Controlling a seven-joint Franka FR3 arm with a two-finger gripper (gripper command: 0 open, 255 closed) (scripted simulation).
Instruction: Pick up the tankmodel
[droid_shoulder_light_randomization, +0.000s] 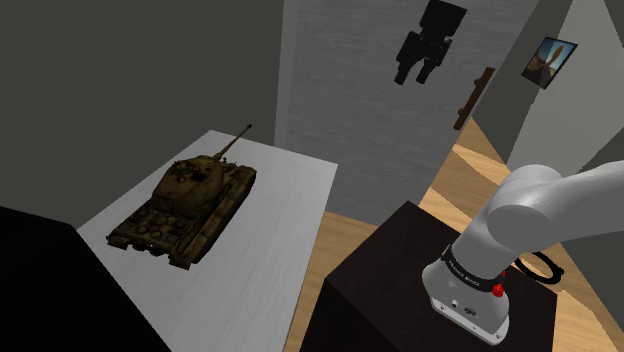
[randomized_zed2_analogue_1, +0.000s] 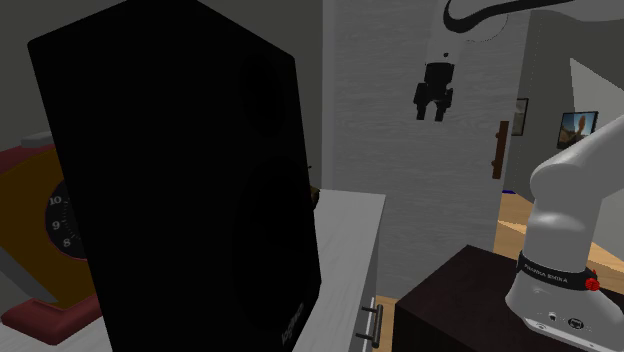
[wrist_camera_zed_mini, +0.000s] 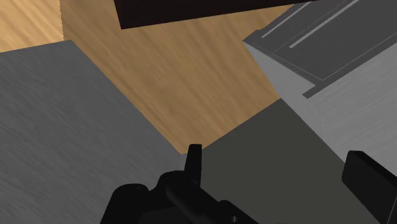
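Tankmodel (droid_shoulder_light_randomization: 185, 205) sits upright on its tracks on the white table (droid_shoulder_light_randomization: 290, 190), toward the shoulder view's left. It is dark olive-brown, and its barrel points up and to the right in that view, toward the grey wall.

Shoulder view, left to right:
- A black box (droid_shoulder_light_randomization: 50, 290) covers the table's lower-left corner, near the hull end opposite the barrel.
- Past the table edge we see wood floor (droid_shoulder_light_randomization: 470, 165).
- The gripper (droid_shoulder_light_randomization: 415, 75) hangs high in front of the wall with its fingers pointing down, off to the right of the table and well apart from the model. We read the fingers as spread, with nothing between them.
- Further right are a brown door handle (droid_shoulder_light_randomization: 473, 98) and a framed picture (droid_shoulder_light_randomization: 550, 60).
- At the lower right the white arm (droid_shoulder_light_randomization: 540, 205) rises from the dark stand (droid_shoulder_light_randomization: 390, 270).

Second exterior view, left to right:
- A red-and-yellow clock (randomized_zed2_analogue_1: 55, 215) is at the far left.
- The black box (randomized_zed2_analogue_1: 180, 190) is large in the foreground on the table (randomized_zed2_analogue_1: 350, 225).
- A drawer handle (randomized_zed2_analogue_1: 372, 325) is on the table's front.
- The gripper (randomized_zed2_analogue_1: 432, 112) is up high, jaws parted and empty.
- After that come the door handle (randomized_zed2_analogue_1: 500, 150), the picture (randomized_zed2_analogue_1: 578, 125), the arm (randomized_zed2_analogue_1: 560, 200) and the stand (randomized_zed2_analogue_1: 450, 300).

Wrist view: the two black fingers (wrist_camera_zed_mini: 194, 156) stand wide apart and the gripper (wrist_camera_zed_mini: 277, 159) clasps nothing. Beyond it we see wood floor (wrist_camera_zed_mini: 178, 76) with grey surfaces on either side.
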